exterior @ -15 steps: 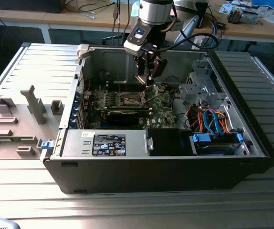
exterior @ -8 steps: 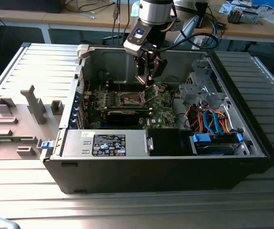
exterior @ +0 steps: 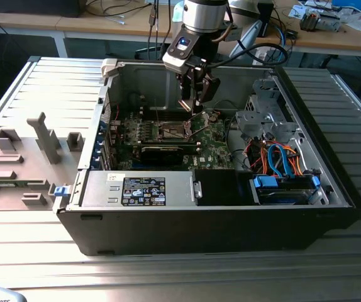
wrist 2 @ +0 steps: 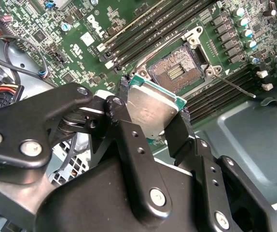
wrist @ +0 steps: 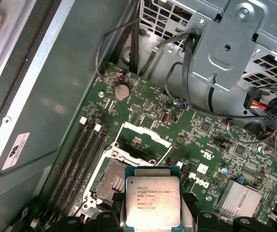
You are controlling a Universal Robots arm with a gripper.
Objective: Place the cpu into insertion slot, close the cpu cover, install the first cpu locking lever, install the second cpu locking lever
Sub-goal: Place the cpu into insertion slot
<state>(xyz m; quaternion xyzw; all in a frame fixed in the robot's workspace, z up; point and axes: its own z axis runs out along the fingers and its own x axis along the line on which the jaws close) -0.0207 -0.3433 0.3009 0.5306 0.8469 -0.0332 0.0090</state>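
Note:
The cpu [wrist: 152, 200], a flat square chip with a silver-grey top and green edge, is pinched between the black fingers [wrist: 191, 209] of my gripper [wrist: 152, 215], which is shut on it. In the second wrist view the cpu [wrist 2: 150, 104] hangs tilted just short of the insertion slot [wrist 2: 176, 71], not touching it. The slot's dark pin field [wrist: 110, 178] lies bare. The cpu cover [wrist: 143, 145], a silvery frame with a window, stands swung open beside it. A thin locking lever [wrist 2: 235, 86] sticks out free. In the exterior view my gripper [exterior: 196, 104] hovers over the slot [exterior: 171, 130] inside the case.
The green motherboard [exterior: 212, 135] lies in an open black computer case. Long black memory slots [wrist 2: 143, 29] flank the socket. A grey drive cage [exterior: 262, 116] with cables [exterior: 275, 157] stands at the exterior view's right, a power supply [exterior: 143, 189] in front, and a finned heat sink [wrist: 242, 198] near the socket.

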